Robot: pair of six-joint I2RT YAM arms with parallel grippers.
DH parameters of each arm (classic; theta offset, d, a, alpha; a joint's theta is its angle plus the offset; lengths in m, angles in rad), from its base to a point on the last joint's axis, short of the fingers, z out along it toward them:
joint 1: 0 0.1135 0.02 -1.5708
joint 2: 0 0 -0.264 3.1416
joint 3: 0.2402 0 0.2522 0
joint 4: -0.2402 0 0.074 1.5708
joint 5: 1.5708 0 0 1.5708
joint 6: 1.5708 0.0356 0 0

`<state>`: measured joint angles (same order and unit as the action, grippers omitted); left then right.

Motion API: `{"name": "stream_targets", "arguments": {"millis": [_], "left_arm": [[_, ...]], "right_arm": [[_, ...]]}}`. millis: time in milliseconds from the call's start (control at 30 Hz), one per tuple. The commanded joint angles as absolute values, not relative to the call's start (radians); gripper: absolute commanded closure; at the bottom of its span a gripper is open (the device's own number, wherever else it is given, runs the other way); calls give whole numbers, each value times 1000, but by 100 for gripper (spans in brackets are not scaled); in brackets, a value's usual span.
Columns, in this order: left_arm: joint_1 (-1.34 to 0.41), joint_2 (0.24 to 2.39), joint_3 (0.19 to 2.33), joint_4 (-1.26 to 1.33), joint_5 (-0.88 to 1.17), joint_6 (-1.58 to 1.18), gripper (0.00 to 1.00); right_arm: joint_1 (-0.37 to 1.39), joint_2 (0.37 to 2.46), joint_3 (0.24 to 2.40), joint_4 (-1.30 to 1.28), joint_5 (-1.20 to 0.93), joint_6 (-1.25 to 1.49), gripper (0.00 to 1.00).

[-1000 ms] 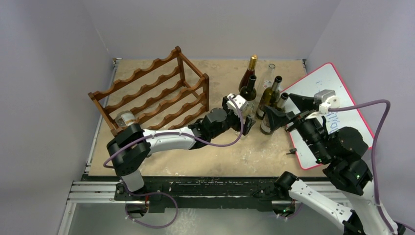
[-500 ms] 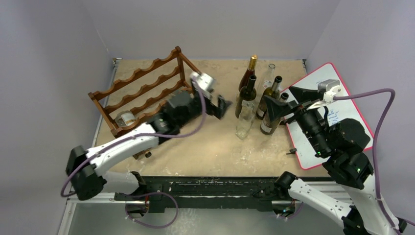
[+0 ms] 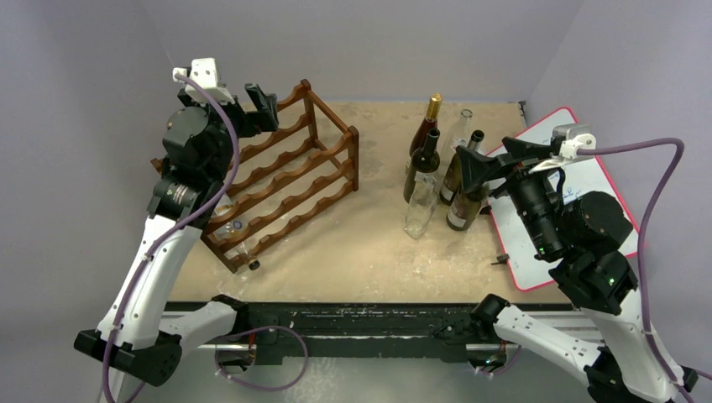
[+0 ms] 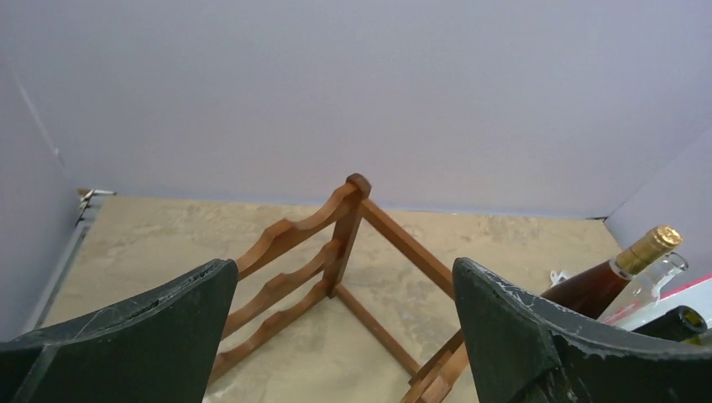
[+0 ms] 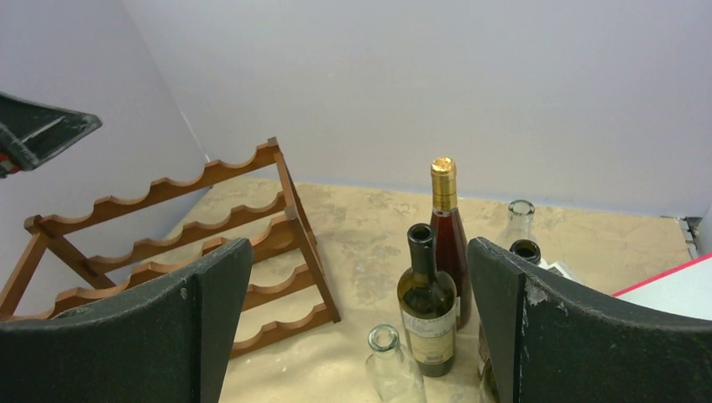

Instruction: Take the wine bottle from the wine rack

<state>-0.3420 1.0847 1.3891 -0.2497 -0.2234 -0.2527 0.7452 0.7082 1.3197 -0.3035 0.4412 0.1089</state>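
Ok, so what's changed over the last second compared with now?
The left gripper was down at the clear bottle among the standing bottles. It left that bottle upright there, swung back left and up, and now hangs open over the wine rack. The right gripper drifted slightly farther from its base, open throughout. The rack and the bottles stayed put.

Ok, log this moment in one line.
left tool open, empty, over wine rack | right tool open, empty | wine bottle lying in rack

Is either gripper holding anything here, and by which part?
Nothing is held: the left gripper and the right gripper are both open and empty.
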Motion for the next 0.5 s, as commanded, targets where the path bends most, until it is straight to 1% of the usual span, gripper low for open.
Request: {"name": "stream_targets", "arguments": {"millis": [0, 133, 300, 467], "left_arm": [[-331, 984, 1399, -251, -290, -254, 0], [-331, 905, 1397, -203, -280, -237, 0], [-332, 795, 1330, -93, -228, -249, 0], [-333, 755, 1324, -95, -234, -262, 0]], "right_arm": [[747, 722, 1362, -256, 480, 128, 0], [747, 729, 1378, -252, 492, 130, 0], [747, 751, 1400, -248, 510, 117, 0], [747, 755, 1410, -243, 506, 107, 0]]}}
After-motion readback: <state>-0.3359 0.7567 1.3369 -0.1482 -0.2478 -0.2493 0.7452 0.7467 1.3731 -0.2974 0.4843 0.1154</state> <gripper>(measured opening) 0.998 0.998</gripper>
